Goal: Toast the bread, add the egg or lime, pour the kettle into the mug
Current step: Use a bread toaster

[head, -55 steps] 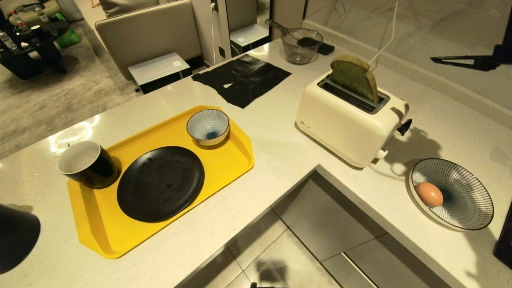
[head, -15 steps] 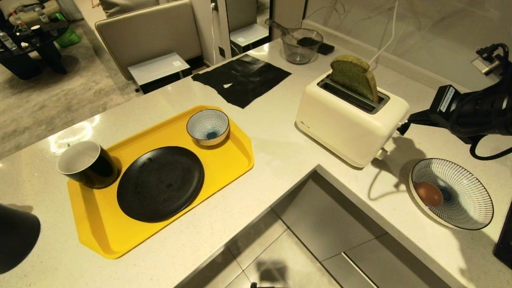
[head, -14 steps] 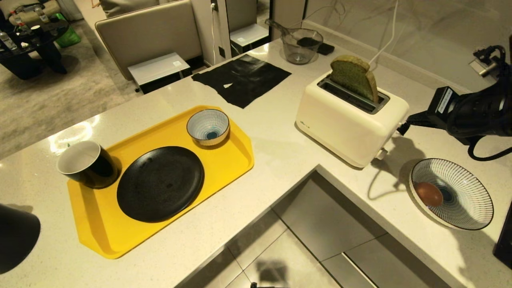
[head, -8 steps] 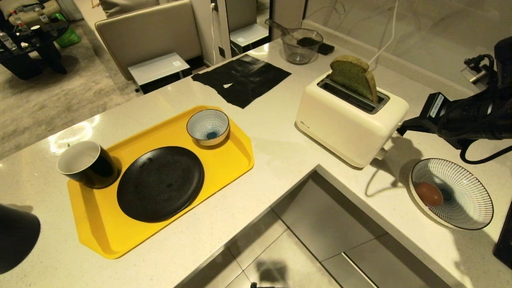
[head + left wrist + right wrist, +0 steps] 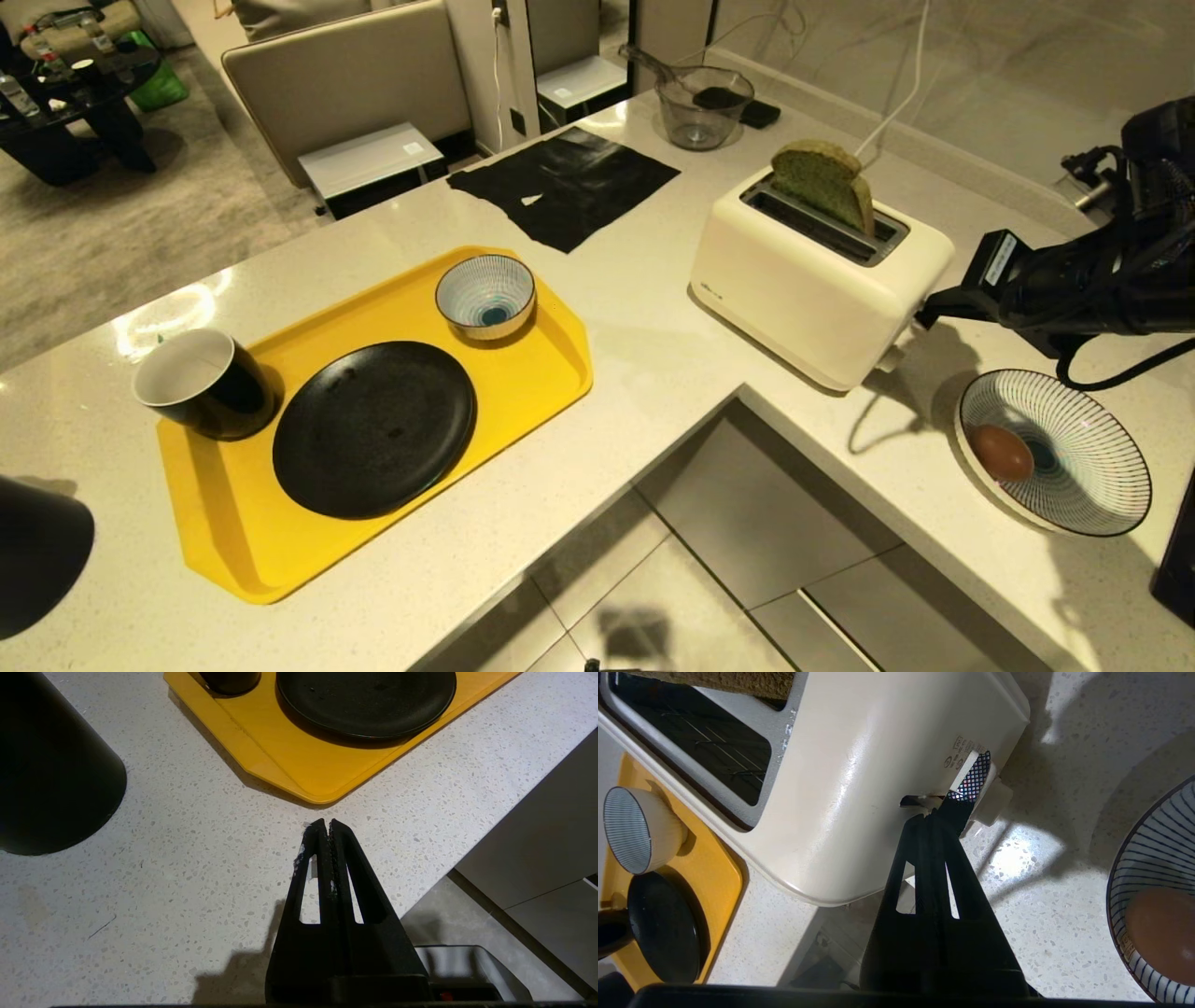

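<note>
The right end effector (image 5: 930, 814), closed and empty, presses its tips at the toaster's (image 5: 803, 280) end by the lever. The bread (image 5: 826, 182) sticks up out of the far slot. The egg (image 5: 1002, 452) lies in a striped dish (image 5: 1102, 495) nearby. The left end effector (image 5: 325, 826) hovers closed over the table (image 5: 163, 882), between the kettle (image 5: 51, 765) and the tray (image 5: 303, 765), which holds the mug (image 5: 201, 383).

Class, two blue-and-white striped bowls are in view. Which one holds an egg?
The wide, shallow bowl on the counter to the right of the toaster holds the egg. The smaller, deeper bowl on the yellow tray is empty.
</note>
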### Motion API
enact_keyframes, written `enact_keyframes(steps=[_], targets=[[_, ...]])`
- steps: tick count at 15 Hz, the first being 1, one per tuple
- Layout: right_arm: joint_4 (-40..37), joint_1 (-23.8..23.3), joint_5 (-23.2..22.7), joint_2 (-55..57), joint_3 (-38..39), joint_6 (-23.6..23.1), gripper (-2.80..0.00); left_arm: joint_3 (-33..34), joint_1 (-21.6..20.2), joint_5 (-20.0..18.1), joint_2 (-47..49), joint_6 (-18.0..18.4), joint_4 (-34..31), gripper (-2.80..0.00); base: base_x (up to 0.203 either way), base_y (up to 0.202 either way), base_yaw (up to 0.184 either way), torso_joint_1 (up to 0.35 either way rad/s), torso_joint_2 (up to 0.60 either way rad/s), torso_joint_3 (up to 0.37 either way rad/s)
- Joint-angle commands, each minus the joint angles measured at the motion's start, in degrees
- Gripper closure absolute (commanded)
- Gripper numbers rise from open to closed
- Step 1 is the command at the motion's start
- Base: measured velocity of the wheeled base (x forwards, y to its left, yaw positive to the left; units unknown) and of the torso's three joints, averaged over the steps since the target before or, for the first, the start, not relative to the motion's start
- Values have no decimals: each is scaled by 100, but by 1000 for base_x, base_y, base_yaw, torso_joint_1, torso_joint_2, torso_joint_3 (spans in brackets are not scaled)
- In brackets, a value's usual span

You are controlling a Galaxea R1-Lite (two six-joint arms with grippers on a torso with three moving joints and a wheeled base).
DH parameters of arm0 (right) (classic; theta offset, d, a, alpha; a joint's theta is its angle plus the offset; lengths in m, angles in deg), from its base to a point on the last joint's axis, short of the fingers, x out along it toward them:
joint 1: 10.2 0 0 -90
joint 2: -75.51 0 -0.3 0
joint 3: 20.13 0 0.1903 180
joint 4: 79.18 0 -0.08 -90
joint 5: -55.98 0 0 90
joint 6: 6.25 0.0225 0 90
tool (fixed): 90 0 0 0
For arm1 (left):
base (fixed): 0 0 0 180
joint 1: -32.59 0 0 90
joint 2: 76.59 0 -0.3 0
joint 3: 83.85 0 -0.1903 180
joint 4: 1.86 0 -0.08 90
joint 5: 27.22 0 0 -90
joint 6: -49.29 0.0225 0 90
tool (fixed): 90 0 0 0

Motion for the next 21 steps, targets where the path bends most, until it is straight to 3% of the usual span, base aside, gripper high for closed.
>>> enact_keyframes(steps=[1,21], targets=[[17,2,2,108,68,17,0,0,-1,4,4,-2,4,0,0,0,0,0,0,0],[223,2,22,456,285,17,0,0,-1,4,4,-2,4,0,0,0,0,0,0,0]])
